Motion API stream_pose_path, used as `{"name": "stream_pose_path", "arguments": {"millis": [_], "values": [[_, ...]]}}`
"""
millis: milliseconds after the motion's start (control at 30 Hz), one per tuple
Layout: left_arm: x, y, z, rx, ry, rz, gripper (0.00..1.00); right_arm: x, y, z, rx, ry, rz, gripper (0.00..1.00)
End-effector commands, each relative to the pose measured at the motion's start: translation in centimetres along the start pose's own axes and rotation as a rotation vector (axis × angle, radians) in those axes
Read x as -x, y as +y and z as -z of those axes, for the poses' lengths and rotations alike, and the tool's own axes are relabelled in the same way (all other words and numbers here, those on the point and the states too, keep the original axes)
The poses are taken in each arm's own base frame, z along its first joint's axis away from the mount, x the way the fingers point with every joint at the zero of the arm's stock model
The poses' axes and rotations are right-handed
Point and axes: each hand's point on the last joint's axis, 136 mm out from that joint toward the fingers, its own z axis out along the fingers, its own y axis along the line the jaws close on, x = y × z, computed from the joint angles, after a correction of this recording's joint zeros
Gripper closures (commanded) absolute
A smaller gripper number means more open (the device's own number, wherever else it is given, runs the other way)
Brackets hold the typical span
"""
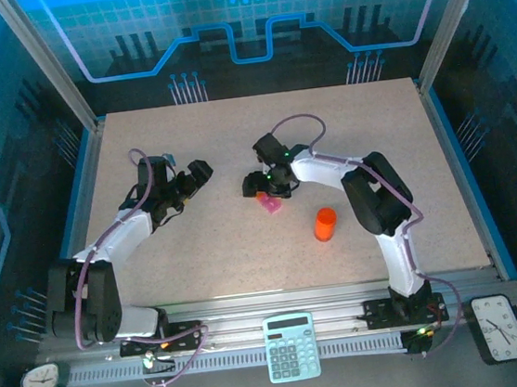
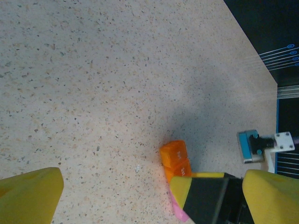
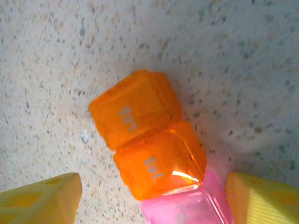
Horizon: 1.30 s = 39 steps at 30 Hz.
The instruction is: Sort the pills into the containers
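The containers (image 3: 149, 140) are a short strip lying on the speckled table, two orange lidded cells marked Sun and Sat joined to a pink one. In the top view their pink end (image 1: 271, 206) shows just below my right gripper (image 1: 260, 186). My right gripper (image 3: 153, 186) is open and straddles the strip at the pink cell, with table showing between its left finger and the strip. My left gripper (image 1: 198, 172) hovers to the left, wide open with nothing in it. In the left wrist view the left gripper (image 2: 152, 186) faces the orange cells (image 2: 175, 156). The pills are out of view.
An orange cylindrical bottle (image 1: 325, 223) stands right of the strip. A calculator (image 1: 291, 346) and two clocks (image 1: 42, 382) (image 1: 502, 324) sit on the front rail. Blue-edged walls border the table (image 1: 247, 260).
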Motion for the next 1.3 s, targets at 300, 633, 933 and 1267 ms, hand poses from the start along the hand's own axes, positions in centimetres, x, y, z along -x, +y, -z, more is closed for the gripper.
{"name": "stream_pose_path", "arguments": {"millis": [300, 633, 933, 1267], "values": [[-0.3, 0.3, 0.4, -0.007, 0.005, 0.012, 0.01, -1.0, -1.2, 0.7, -0.270, -0.059, 0.349, 0.17], [-0.2, 0.3, 0.4, -0.001, 0.006, 0.008, 0.01, -1.3, -1.0, -0.3, -0.233, -0.059, 0.385, 0.25], [-0.2, 0.3, 0.5, 0.004, 0.007, 0.006, 0.01, -1.9, -1.2, -0.8, -0.222, -0.049, 0.379, 0.31], [-0.3, 0.6, 0.4, 0.012, 0.007, 0.009, 0.01, -2.6, -1.6, -1.0, -0.218, -0.046, 0.379, 0.36]]}}
